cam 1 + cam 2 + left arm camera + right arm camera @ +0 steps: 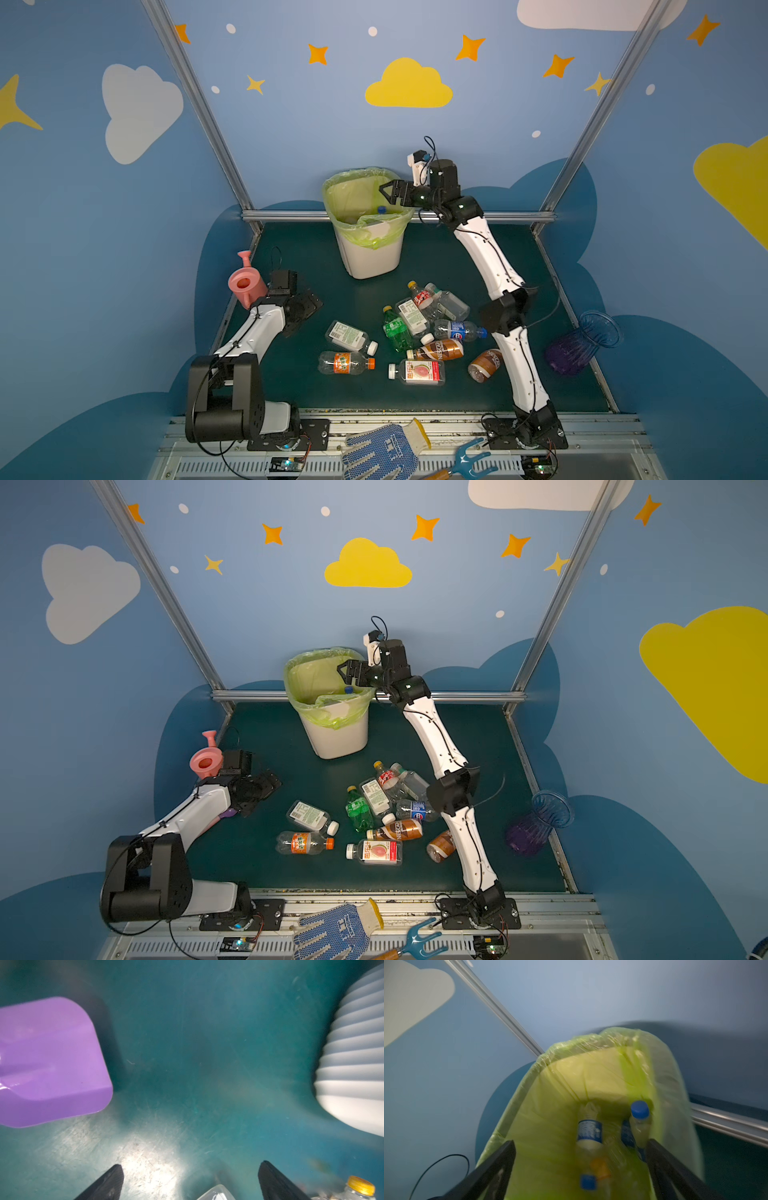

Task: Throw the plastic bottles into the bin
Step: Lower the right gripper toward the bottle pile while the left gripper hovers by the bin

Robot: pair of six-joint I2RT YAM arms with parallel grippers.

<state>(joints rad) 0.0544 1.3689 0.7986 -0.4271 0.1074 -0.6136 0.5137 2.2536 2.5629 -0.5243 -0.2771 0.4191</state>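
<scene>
The white bin [371, 257] [337, 739], lined with a yellow-green bag, stands at the back of the table. My right gripper [384, 192] [341, 671] [580, 1142] hangs open over its rim and holds nothing. Below it inside the bin lie plastic bottles [589, 1130], one with a blue cap [640, 1109] [381, 210]. Several more plastic bottles [415, 332] [376, 812] lie on the mat, among them a green one [397, 330] and two brown ones [438, 350] [485, 365]. My left gripper [307, 307] [191, 1165] is open and empty, low over the mat at the left.
A pink watering can [247, 280] stands behind the left arm. Beneath that arm lies a purple scoop [47, 1059]. A purple-blue vase [582, 343] lies at the right edge. A glove [384, 451] and a blue garden fork [469, 459] rest on the front rail.
</scene>
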